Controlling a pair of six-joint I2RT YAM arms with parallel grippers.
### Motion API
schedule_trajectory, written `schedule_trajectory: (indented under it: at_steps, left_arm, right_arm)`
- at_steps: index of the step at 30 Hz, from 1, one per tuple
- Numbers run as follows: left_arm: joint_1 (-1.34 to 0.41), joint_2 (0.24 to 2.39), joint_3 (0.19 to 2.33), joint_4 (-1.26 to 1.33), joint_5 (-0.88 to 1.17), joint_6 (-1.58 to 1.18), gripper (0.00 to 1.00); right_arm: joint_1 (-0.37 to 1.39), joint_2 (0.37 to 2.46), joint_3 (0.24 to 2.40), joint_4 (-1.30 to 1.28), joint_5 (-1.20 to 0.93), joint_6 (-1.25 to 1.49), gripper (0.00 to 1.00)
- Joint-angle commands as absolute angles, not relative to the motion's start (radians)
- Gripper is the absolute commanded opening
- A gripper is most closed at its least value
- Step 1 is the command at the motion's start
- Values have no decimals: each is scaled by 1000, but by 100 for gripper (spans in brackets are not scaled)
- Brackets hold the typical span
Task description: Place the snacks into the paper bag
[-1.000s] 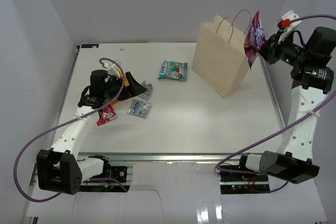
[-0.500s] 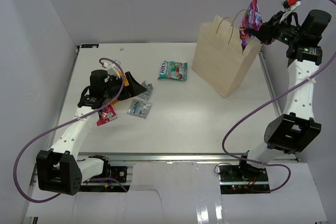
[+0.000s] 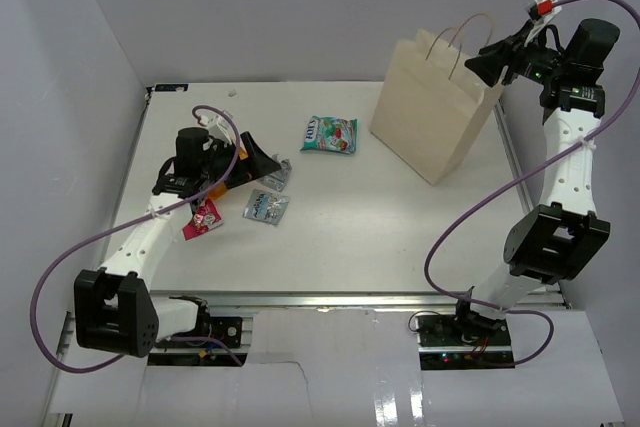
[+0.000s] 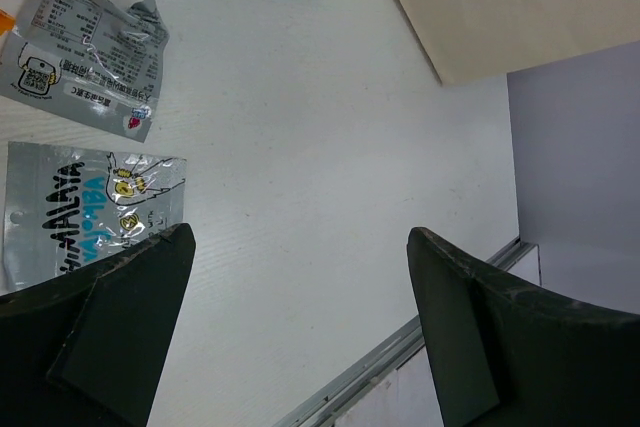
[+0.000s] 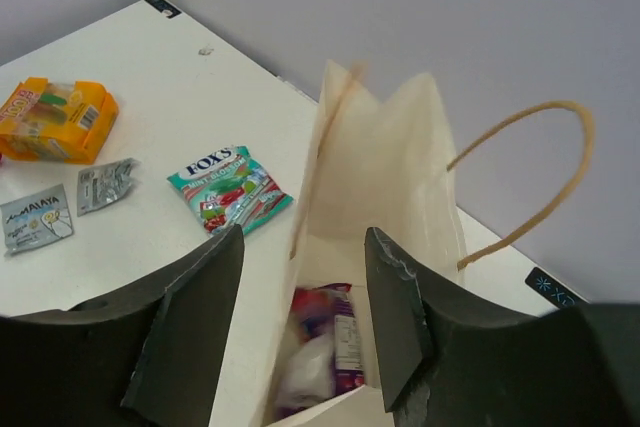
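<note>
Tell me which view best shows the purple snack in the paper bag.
The right wrist view: it looks into the paper bag, where the purple snack lies. In the top and left wrist views, the bag hides it.

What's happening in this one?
The right tool is open above the paper bag, and a purple packet lies inside it. The left tool is open, well above the table near two silver-blue packets, holding nothing. A green-white packet, an orange packet and a red-pink packet lie on the table, not yet bagged.
</note>
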State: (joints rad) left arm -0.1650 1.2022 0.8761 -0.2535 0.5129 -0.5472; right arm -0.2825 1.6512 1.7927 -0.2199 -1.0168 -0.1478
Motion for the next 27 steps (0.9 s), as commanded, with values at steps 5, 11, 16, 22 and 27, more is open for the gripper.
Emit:
schedule_trajectory:
  at_steps: [5,11,16,22,27]
  left_arm:
    - [-186,1348,1011,-232,485,-601,98]
    - [-247,1590,1239,-337,275,-617,98]
    - [-281,1940,1523,-442,170,-569,98]
    - [-295,2247,1870,-477,164,-569,98]
    - [-311,2397,2075,-476,164,-587,97]
  right_arm:
    - [-268,1562,1767,-210,-1032,-164,58]
    - [-270,1427,1740,-400,-953,-250,62]
    - [-278,1289,1568,-702,-798,-452,74]
    - [-305,1140,1312,-906,-716,-659,75]
    - [-305,1082,1181,-976,-762,-707,78]
